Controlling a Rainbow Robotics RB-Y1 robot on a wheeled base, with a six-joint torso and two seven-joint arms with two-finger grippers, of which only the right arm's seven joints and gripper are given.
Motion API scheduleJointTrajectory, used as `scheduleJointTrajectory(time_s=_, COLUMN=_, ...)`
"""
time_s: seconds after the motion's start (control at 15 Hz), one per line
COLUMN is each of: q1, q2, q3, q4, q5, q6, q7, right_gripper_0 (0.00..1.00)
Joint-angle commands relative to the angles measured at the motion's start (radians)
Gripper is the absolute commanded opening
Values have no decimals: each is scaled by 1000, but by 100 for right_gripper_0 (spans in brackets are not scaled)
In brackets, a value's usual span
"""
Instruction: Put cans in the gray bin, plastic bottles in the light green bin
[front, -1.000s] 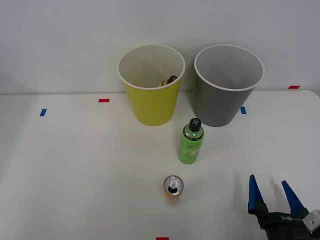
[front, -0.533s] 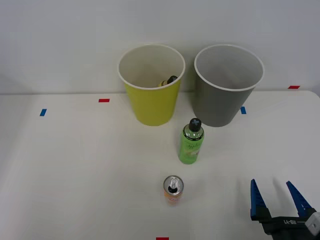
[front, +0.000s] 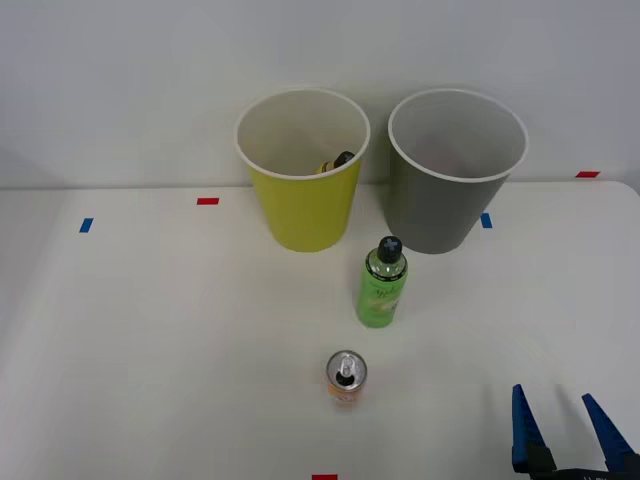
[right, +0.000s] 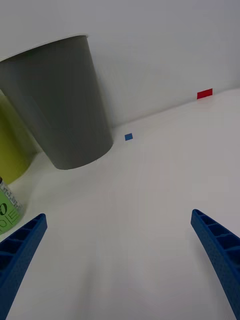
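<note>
Blue-fingered end effector (front: 569, 432) spread wide — near table (front: 150, 350) edge, holding nothing.

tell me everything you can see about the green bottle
The green bottle is translucent bright green plastic with a black cap and a pale printed label. It stands upright on the white table, in front of the gap between the two bins and beyond the can. Nothing touches it but the table.
</note>
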Motion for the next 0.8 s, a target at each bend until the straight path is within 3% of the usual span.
scheduleJointTrajectory(time_s=0.07, q1=13, q2=0, q3=39, q4=0, q5=-63, q6=-39, q7=109, right_gripper_0=100)
scheduleJointTrajectory(time_s=0.6, q1=79, q2=0, q3=102, q4=0, q5=-520, q6=-91, q7=698, right_gripper_0=100)
scheduleJointTrajectory(time_s=0.8, q1=80, q2=-8, q3=148, q4=0, q5=-618, q6=-108, q7=848, right_gripper_0=100)
